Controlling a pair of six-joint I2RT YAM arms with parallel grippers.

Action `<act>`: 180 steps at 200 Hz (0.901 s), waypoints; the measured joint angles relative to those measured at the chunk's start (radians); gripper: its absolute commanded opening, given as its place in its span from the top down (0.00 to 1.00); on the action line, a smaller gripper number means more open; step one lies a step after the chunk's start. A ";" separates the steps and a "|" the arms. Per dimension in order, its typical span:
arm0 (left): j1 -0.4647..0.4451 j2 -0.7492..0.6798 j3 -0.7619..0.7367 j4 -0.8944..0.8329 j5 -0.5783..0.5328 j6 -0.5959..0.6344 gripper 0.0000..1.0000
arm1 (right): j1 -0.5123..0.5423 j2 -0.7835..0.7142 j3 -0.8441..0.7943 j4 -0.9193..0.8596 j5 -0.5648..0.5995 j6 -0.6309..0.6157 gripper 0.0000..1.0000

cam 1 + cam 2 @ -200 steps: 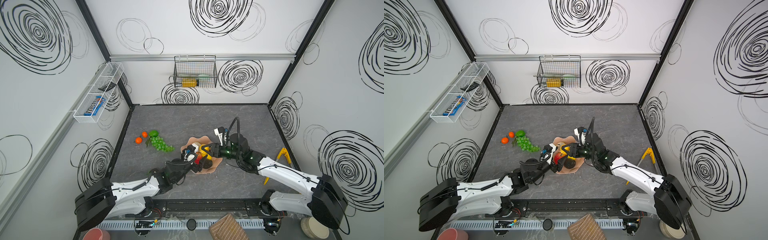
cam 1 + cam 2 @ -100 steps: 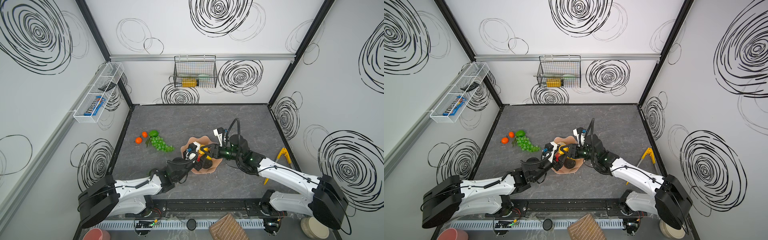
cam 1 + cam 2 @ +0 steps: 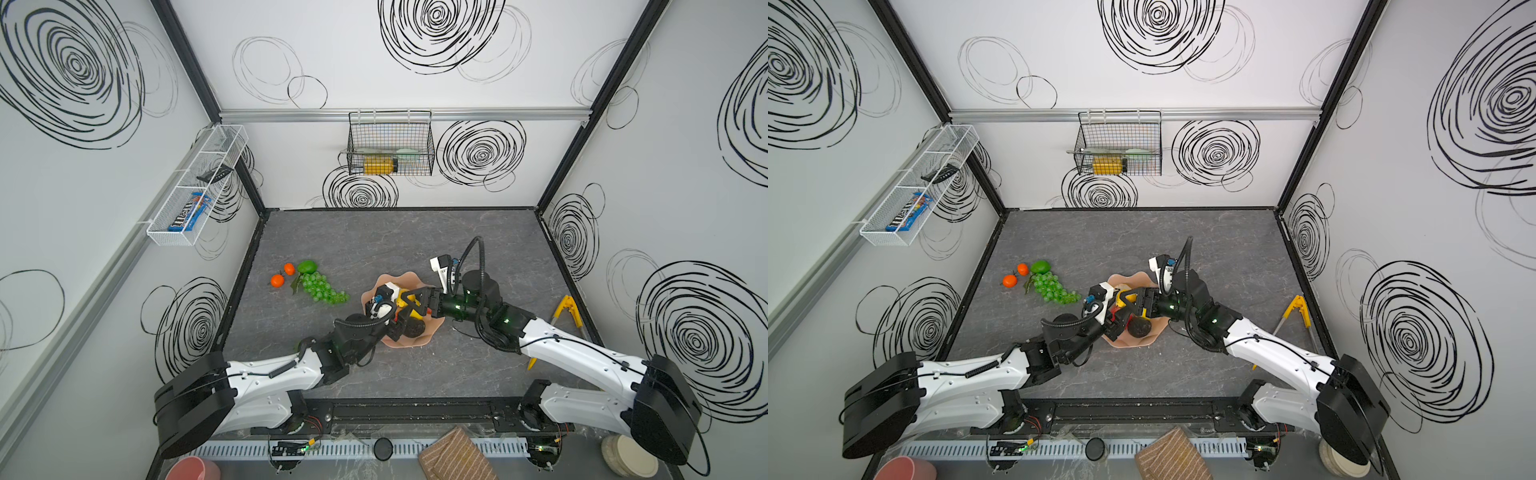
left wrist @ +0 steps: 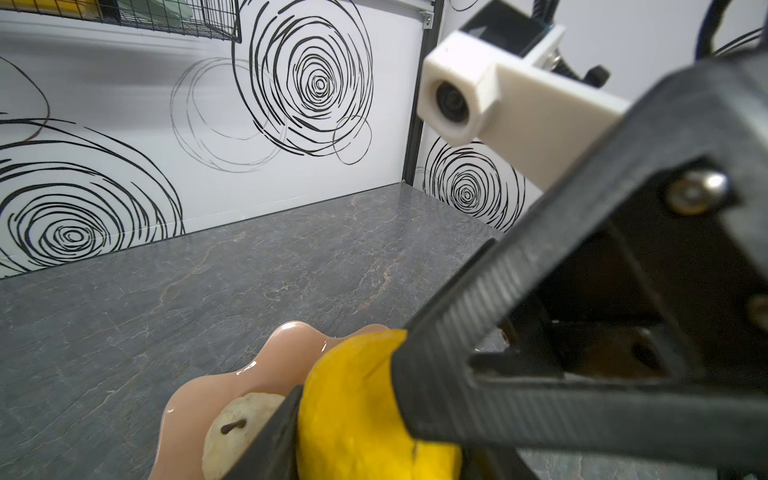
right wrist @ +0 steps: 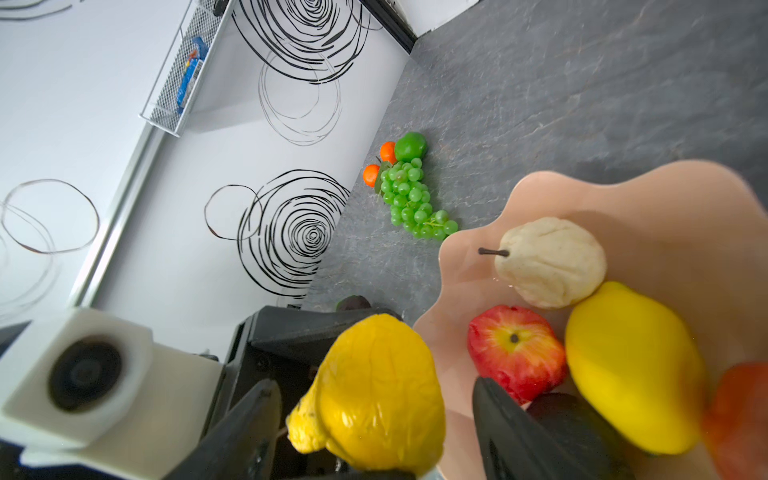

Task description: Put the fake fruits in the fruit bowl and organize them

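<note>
While the left gripper (image 3: pixel 400 313) pinches the glossy yellow plastic pear (image 5: pixel 378 374), the right gripper (image 5: pixel 372 399) straddles it wide; the wavy peach-pink bowl (image 5: pixel 582 183) lies near mid-frame.

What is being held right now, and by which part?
The yellow pear, apparently by its broad end, in the left gripper; the right gripper, open, flanks it without touching.

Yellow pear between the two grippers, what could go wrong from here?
The right gripper has its jaws open around the yellow pear, so only the left gripper seems to hold it. A weak grip could drop it outside the fruit bowl. The crowded grippers could also knock the lemon or apple.
</note>
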 measured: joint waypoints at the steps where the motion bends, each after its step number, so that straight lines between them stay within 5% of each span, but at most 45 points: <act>1: 0.000 -0.001 0.000 -0.003 0.000 0.000 0.45 | -0.001 -0.001 0.000 -0.001 0.001 -0.001 0.13; 83: 0.182 -0.075 0.132 -0.494 0.011 -0.105 0.46 | -0.079 -0.150 -0.069 -0.052 0.126 -0.087 0.08; 180: 0.307 0.157 0.315 -0.857 0.119 -0.199 0.46 | -0.095 -0.168 -0.125 -0.069 0.142 -0.105 0.08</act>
